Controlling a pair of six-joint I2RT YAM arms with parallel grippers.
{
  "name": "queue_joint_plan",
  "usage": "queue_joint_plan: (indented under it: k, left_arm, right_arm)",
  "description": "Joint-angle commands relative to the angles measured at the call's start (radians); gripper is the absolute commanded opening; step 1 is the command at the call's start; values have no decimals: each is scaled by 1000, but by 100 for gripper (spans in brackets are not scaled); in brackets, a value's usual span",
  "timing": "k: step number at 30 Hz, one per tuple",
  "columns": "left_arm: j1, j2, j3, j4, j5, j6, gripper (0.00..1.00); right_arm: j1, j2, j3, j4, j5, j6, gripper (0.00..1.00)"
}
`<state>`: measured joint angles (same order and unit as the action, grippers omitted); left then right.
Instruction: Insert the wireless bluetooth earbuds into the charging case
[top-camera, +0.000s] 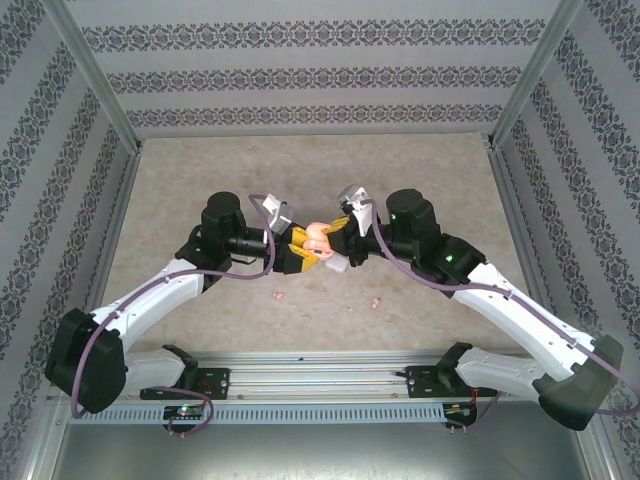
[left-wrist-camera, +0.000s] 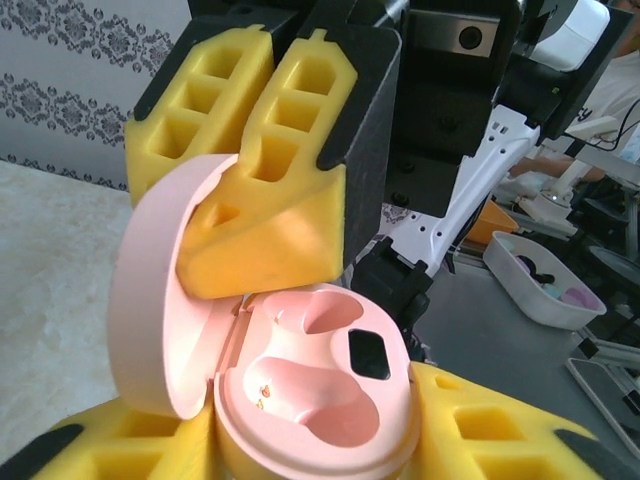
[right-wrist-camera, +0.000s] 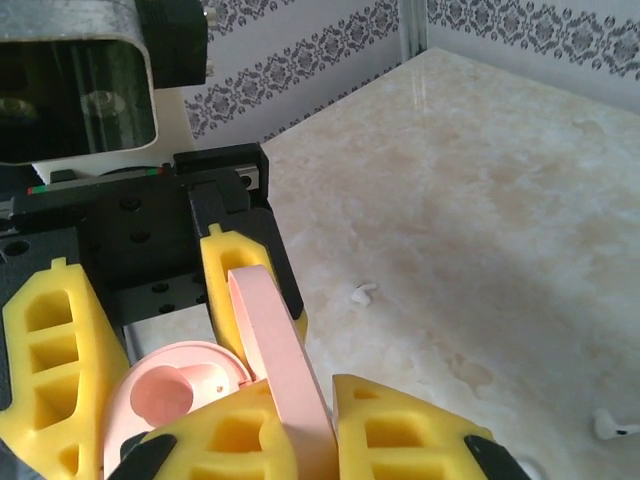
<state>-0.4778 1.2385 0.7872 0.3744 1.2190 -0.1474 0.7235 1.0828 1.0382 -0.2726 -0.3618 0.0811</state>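
The pink charging case (left-wrist-camera: 320, 400) is open, and both of its sockets are empty. My left gripper (left-wrist-camera: 310, 445) is opening around the case base, a yellow finger (left-wrist-camera: 500, 430) on each side. My right gripper (right-wrist-camera: 310, 430) is shut on the raised lid (right-wrist-camera: 275, 340), with one pad (left-wrist-camera: 270, 230) pressed inside the lid (left-wrist-camera: 150, 300). From above, the two grippers (top-camera: 300, 250) (top-camera: 335, 238) meet at the case (top-camera: 318, 238), above mid-table. Two pale pink earbuds (top-camera: 279, 297) (top-camera: 375, 301) lie on the table in front of them. Two whitish earbuds (right-wrist-camera: 362, 293) (right-wrist-camera: 615, 425) lie on the marble to the right.
A small white object (top-camera: 338, 265) sits just below the right gripper in the top view. Patterned walls (top-camera: 300, 80) and metal frame posts (top-camera: 100, 90) enclose the marble table (top-camera: 320, 180). The arm bases stand on a rail (top-camera: 310, 375) at the near edge.
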Motion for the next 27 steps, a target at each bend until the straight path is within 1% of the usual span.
queue_joint_plan:
  k: [1, 3, 5, 7, 10, 14, 20, 24, 27]
  left_arm:
    - [-7, -19, -19, 53, -54, 61, 52]
    - [-7, -34, -21, 23, -66, 95, 63]
    - [-8, -50, -22, -6, -77, 122, 71]
    - [-8, -59, -26, -9, -83, 128, 75]
    - [-7, -67, -27, -2, -76, 109, 75]
    - [-5, -60, -19, 3, -45, 67, 70]
    - [-5, -33, -28, 99, -17, -16, 60]
    - [-5, -22, -35, 136, -15, -34, 57]
    - [-6, -13, -29, 132, -3, -32, 48]
  right_arm:
    - [20, -19, 26, 16, 20, -75, 0]
    - [20, -13, 37, -2, 26, -95, 0]
    - [20, -2, 53, -25, 28, -117, 0]
    - [19, 7, 61, -36, 27, -134, 0]
    - [20, 11, 60, -31, 37, -151, 0]
    - [22, 10, 54, -18, 54, -167, 0]
    - [21, 9, 54, -12, 55, -178, 1]
    - [21, 12, 54, -19, 47, -172, 1]
    - [21, 17, 51, -16, 39, -162, 1]
